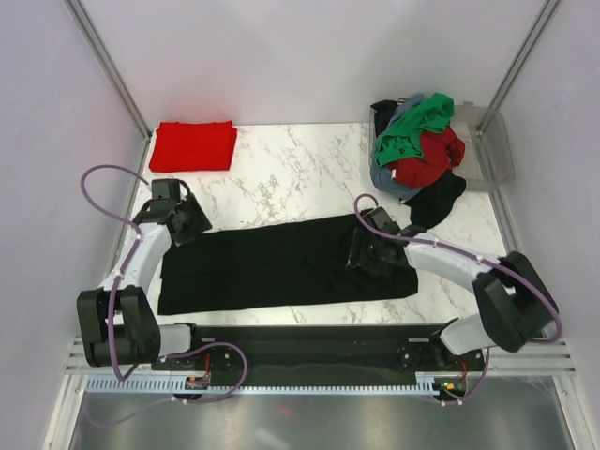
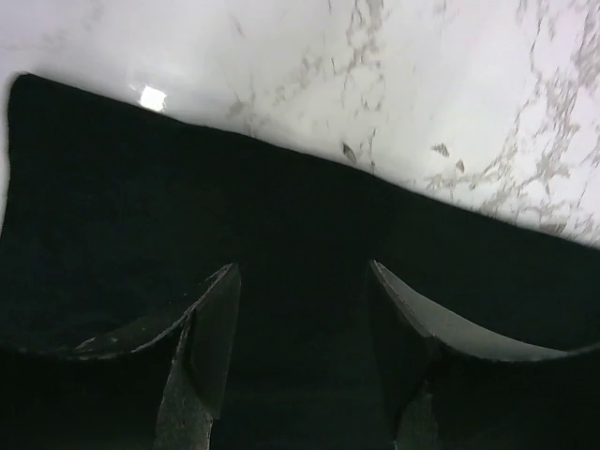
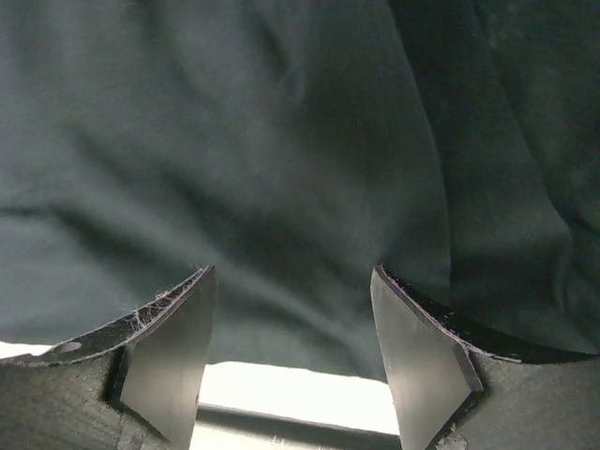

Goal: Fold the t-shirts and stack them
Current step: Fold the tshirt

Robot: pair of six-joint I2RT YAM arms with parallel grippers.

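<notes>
**Now: left tool (image 1: pixel 190 225) and right tool (image 1: pixel 367 251) open over the black t-shirt (image 1: pixel 281 264)**

The black t-shirt lies lengthwise across the near half of the marble desk (image 1: pixel 300 173) as a long flat band. The left tool hangs at its far left corner and the right tool over its right end. Each wrist view shows fingers spread apart with dark cloth beneath. A folded red t-shirt (image 1: pixel 194 146) sits at the desk's far left corner. At the far right a heap of t-shirts (image 1: pixel 419 150), green, red, grey-blue and black, spills from a clear tray (image 1: pixel 497 155).
</notes>
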